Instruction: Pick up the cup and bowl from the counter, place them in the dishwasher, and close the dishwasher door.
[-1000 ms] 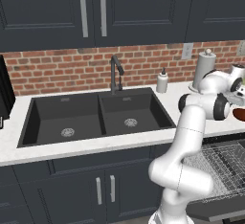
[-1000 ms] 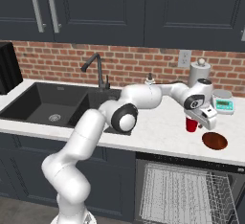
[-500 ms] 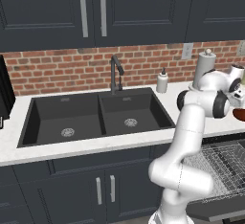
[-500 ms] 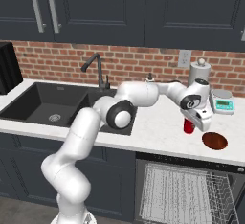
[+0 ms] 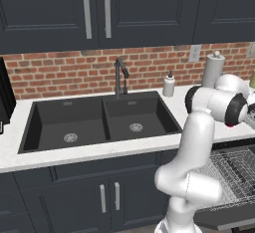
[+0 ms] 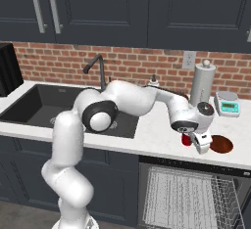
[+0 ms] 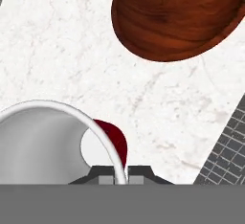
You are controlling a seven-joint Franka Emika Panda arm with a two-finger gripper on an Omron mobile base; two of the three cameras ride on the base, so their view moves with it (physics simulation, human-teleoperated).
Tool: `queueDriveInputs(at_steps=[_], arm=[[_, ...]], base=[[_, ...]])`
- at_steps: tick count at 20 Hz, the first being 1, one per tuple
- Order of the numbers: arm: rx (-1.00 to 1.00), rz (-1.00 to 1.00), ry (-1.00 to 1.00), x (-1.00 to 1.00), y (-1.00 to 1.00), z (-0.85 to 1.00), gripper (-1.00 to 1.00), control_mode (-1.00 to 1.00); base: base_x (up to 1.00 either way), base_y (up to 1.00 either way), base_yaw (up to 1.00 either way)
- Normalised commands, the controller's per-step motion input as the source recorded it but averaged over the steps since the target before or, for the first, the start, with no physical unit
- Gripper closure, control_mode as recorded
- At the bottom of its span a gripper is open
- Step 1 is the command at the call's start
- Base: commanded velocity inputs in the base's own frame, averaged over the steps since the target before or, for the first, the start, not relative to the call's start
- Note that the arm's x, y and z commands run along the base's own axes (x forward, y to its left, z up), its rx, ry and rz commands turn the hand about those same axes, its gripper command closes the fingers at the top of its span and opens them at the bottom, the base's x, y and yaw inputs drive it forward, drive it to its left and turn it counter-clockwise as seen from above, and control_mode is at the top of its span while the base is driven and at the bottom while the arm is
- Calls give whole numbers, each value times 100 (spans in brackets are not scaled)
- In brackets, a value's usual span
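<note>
The red cup (image 6: 186, 139) with its white rim (image 7: 57, 108) stands on the white counter (image 6: 152, 137), just left of the dark reddish-brown bowl (image 6: 221, 145). My gripper (image 6: 199, 144) reaches down onto the cup. In the hand view the gripper (image 7: 120, 173) is shut on the cup's wall, one finger inside the rim and one outside against the red side (image 7: 115, 141). The bowl (image 7: 182, 17) lies beyond it. The dishwasher's wire rack (image 6: 186, 194) is pulled out below the counter edge, over the lowered dishwasher door (image 5: 219, 218).
A paper towel roll (image 6: 202, 83) and a small scale (image 6: 228, 106) stand by the brick wall behind the cup. A white soap bottle (image 5: 169, 85) sits beside the black double sink (image 5: 99, 122) with its faucet (image 5: 119, 75). Dark cabinets hang above.
The fingers have closed onto the cup's wall. The arm has bent down and lowered the hand onto the cup, and the bowl has stayed put.
</note>
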Motion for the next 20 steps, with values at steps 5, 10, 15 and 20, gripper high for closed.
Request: queueDriveInputs(at_steps=[5, 10, 15, 20], arm=[[-1, -2, -32, -100, 65, 8, 100, -100], [-13, 0, 2, -100, 14, 57, 100, -100], [-15, 2, 14, -100, 0, 33, 100, -100], [-3, 10, 1, -86, 0, -13, 100, -100]], base=[[0, 0, 0], [0, 0, 0], [0, 0, 0], [0, 0, 0]])
